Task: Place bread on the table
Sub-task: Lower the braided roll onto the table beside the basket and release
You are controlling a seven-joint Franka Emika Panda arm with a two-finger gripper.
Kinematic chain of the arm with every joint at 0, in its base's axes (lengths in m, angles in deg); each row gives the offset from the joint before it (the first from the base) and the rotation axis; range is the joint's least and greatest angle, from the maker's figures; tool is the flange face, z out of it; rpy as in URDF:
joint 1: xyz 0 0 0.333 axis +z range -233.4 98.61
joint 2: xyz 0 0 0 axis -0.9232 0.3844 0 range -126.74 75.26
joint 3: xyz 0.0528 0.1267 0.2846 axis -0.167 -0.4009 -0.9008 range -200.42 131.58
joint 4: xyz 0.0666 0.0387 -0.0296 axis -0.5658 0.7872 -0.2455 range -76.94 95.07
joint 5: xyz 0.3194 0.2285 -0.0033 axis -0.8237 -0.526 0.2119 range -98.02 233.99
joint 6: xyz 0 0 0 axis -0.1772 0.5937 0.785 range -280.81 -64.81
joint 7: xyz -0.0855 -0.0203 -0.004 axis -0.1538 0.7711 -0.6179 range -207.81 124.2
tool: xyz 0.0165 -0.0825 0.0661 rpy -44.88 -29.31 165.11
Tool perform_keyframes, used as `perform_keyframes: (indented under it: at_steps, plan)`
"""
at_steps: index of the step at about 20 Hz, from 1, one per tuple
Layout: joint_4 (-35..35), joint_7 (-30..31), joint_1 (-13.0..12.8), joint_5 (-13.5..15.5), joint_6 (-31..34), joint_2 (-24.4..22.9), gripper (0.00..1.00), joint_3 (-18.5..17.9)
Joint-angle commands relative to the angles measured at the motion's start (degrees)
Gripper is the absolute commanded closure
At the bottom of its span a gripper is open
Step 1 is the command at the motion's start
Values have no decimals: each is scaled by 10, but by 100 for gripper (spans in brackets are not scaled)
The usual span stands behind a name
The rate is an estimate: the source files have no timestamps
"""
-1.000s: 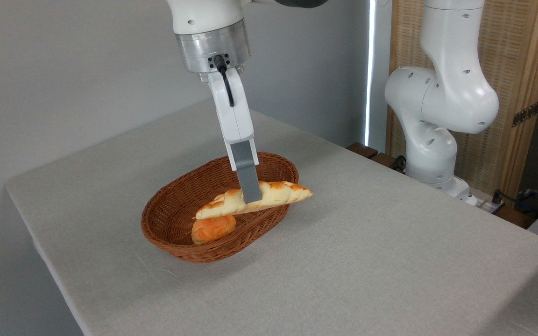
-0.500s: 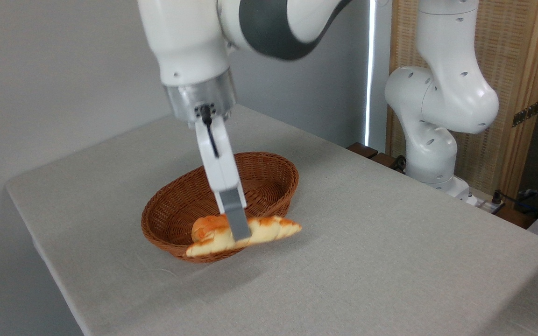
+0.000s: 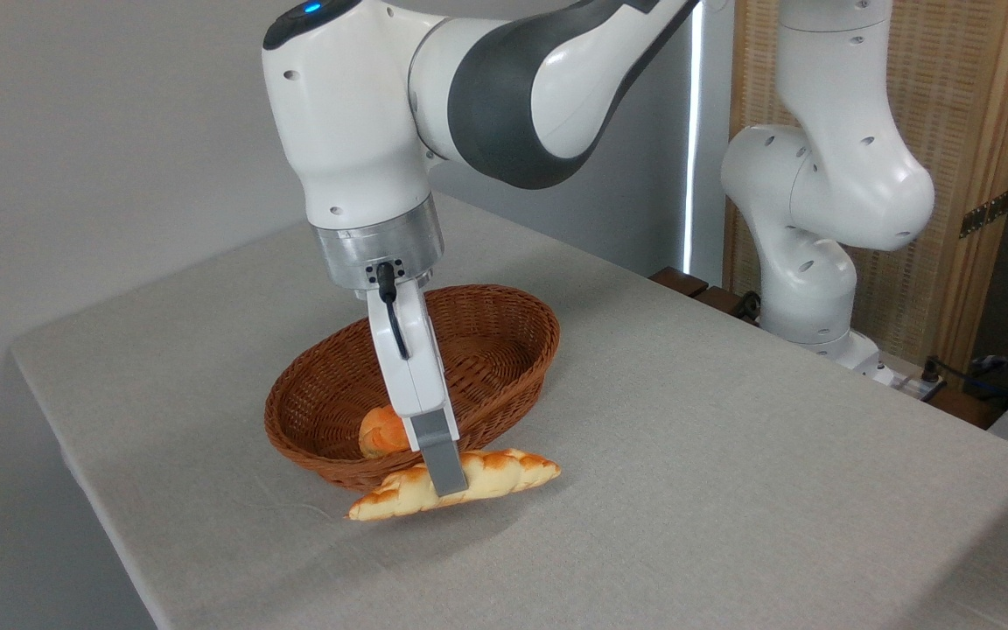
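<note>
The bread (image 3: 504,472), a long braided pale yellow loaf with golden-brown patches, hangs just in front of the basket, low over the table (image 3: 731,455). Its left tip is clear of the cloth. My gripper (image 3: 447,481) is part open around the bread's middle, fingers pointing down. Only the near grey finger shows; the far one is hidden behind the loaf.
An oval brown wicker basket (image 3: 504,337) stands just behind the bread, with a small round orange bun (image 3: 380,431) inside at its near left. The arm's white base (image 3: 819,262) rises at the table's far right edge. The table's left edge lies close by.
The gripper has carried the bread out of the basket, toward the front and down, until it hangs low over the cloth. The orange bun stays in the basket.
</note>
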Motion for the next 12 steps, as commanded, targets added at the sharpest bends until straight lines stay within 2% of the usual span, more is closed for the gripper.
perform_keyframes:
  at_steps: [1, 3, 12]
  plan:
    - [7, -18, -1, -5, -10, -8, 11, -9]
    - [8, -18, -1, -5, -10, -8, 1, -9]
    - [4, -18, -1, -17, -10, -13, 0, -21]
